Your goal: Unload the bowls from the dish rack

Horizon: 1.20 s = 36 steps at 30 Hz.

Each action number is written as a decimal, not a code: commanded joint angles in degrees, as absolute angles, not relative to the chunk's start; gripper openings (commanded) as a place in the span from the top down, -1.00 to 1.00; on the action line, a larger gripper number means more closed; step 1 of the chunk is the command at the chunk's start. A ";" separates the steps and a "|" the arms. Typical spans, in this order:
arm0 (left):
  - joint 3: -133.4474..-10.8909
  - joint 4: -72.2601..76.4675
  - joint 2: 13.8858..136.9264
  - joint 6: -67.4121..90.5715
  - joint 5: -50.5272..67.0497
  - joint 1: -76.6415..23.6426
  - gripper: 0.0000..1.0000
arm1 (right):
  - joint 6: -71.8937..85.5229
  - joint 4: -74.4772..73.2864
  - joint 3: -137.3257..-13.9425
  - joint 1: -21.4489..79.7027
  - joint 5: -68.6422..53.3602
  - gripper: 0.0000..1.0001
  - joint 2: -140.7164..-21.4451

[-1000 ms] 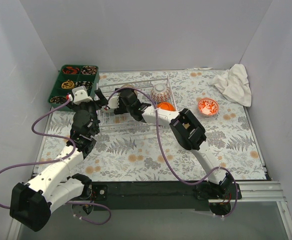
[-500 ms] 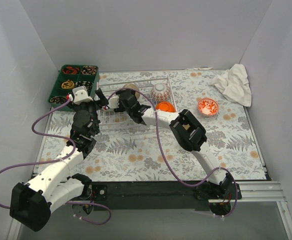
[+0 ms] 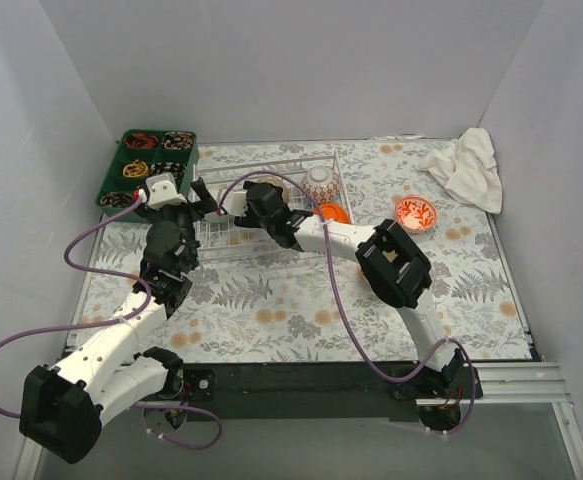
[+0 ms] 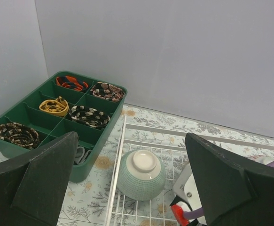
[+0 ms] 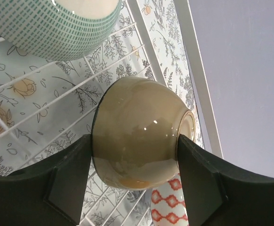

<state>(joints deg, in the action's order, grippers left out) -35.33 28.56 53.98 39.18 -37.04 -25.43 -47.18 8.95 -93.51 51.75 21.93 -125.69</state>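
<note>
- The olive-tan bowl (image 5: 137,136) lies tipped on its side inside the dish rack (image 3: 223,245), close to one rim bar.
- My right hand (image 5: 136,141) is clenched on it, one finger at the lip and the other by the foot. That hold crosses a glazed curve, so I judge the bowl could squirt out if I lift fast.
- The pale green bowl (image 5: 52,23) sits upside down just beside it in the rack. A crooked lift could knock it, or snag my bowl on a wire.
- The red-patterned bowl (image 3: 320,183) and the orange bowl (image 3: 331,212) stand at the rack's right end. Swinging low toward the table (image 3: 271,320) risks clipping them.
- My left hand (image 4: 130,139) hangs released at the rack's left end, so the arms could collide.
</note>
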 commanded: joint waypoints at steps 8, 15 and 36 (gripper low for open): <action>-35.77 26.72 54.05 39.37 -29.80 -25.05 -0.96 | -31.83 9.58 -91.85 50.89 21.81 0.81 -113.21; -35.77 26.37 54.84 40.17 -26.38 -24.96 -0.96 | -19.88 6.15 -91.15 48.17 17.76 0.89 -108.73; -38.14 23.47 63.10 48.42 -1.59 -25.05 -0.96 | 19.68 14.50 -73.57 35.25 -12.30 0.97 -91.15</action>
